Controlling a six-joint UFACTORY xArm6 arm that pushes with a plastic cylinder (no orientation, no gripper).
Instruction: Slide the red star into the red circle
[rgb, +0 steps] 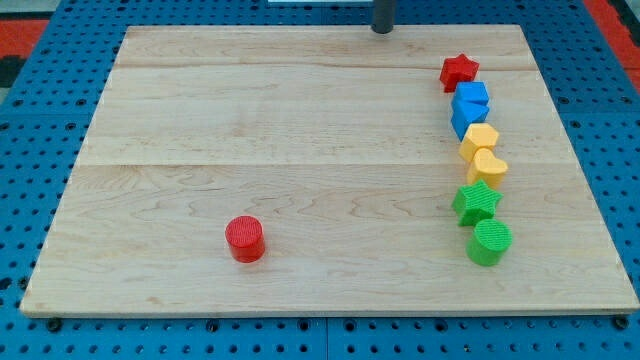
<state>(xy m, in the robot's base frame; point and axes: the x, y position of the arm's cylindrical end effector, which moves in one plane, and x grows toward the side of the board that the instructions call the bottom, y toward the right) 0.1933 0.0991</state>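
The red star lies near the view's top right, at the head of a column of blocks. The red circle stands alone at the view's lower left of centre, far from the star. My tip is at the view's top edge of the board, up and to the left of the red star and apart from it, touching no block.
Below the red star runs a column: a blue cube, a second blue block, a yellow hexagon, a yellow heart, a green star, a green circle. The wooden board rests on blue pegboard.
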